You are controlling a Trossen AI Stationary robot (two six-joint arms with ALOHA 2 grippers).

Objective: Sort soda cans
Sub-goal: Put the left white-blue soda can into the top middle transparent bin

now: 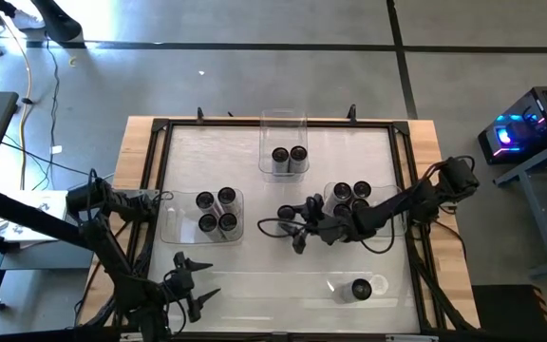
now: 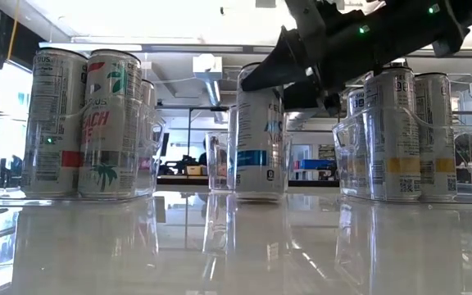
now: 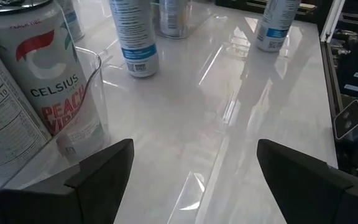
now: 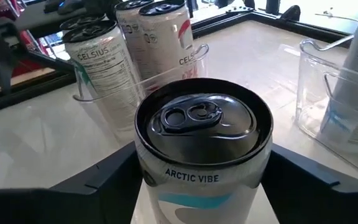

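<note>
Counter (image 1: 254, 285) filled the centre of the high view, glossy white top in a dark frame. Three clear trays sat on it: left tray (image 1: 171, 228) with four soda cans (image 1: 216, 211), top-centre tray (image 1: 283, 128) with two cans (image 1: 289, 157), right tray (image 1: 387, 237) with a cluster partly hidden by the arm (count unclear); one can (image 1: 360, 290) stood at bottom right, in no tray. Right arm reached in from the right edge, right claw (image 1: 292, 226) at frame centre, fingers spread either side of a loose "ARCTIC VIBE" can (image 4: 202, 134) standing upright between the trays; contact couldn't be confirmed. Left claw (image 1: 194, 280) parked lower left, fingers (image 3: 101, 171) wide apart, nothing between them.
</note>
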